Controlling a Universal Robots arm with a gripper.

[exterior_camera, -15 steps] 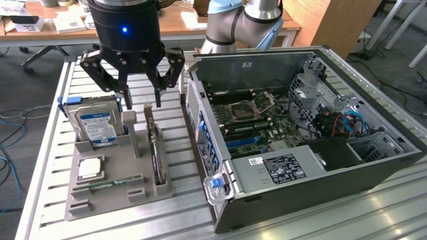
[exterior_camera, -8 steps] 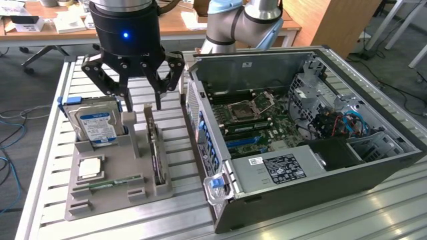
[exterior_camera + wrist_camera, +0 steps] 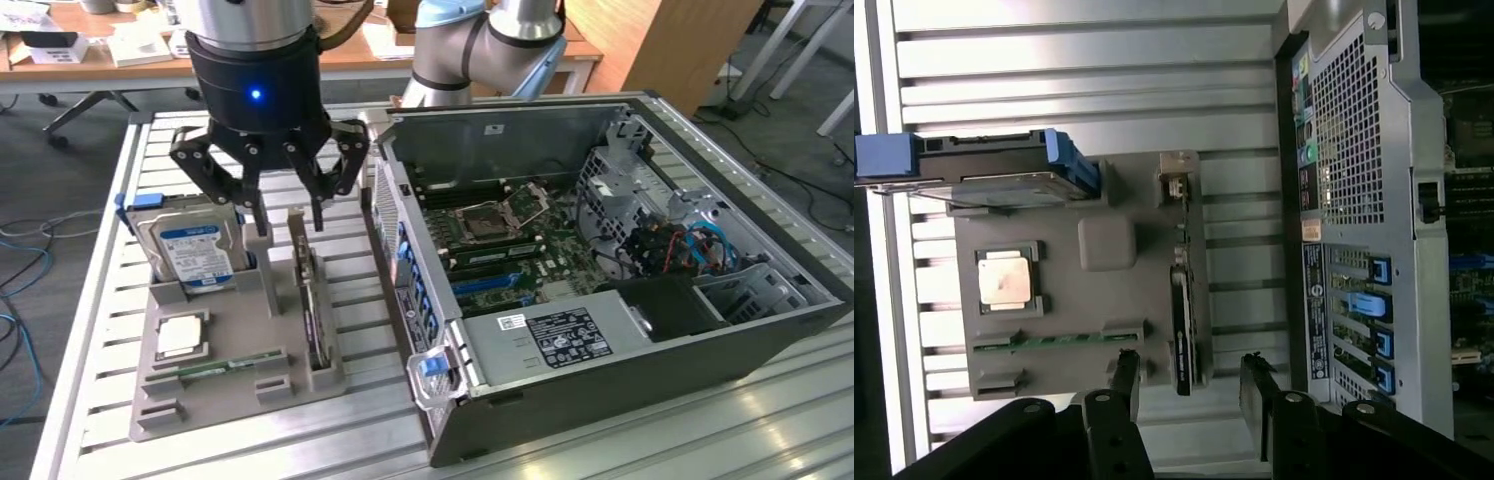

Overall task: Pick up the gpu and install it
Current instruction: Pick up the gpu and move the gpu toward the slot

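The pincer (image 3: 290, 222) hung wide open and empty above the grey holder (image 3: 200, 410) on the slatted table (image 3: 100, 330). Its black fingers (image 3: 1124, 375) were spread to either side of the line along which the gpu (image 3: 311, 310) stood. The card sat on its long edge in a narrow slot of the holder, on the side nearest the computer case (image 3: 641, 370), apart from the pincer and below it. Standing it upright most likely served the grasp: both flat faces were exposed, so two fingers coming from above could close on them. From the wrist view the card appeared as a thin dark strip, lined up between the two finger tips, which suggests the spread had been set to take its thickness with room to spare. The other parts each had a seat of their own in the same holder, probably to keep them fixed and easy to find. These were a hard drive (image 3: 194, 250) with a blue and white label standing in a bracket, a processor (image 3: 180, 337) lying flat, and a slim memory stick (image 3: 227, 365) in a groove. The case lay on its side with the panel off, so the motherboard (image 3: 507, 240) faced upward and a card could go in from overhead. No card was seated in it.
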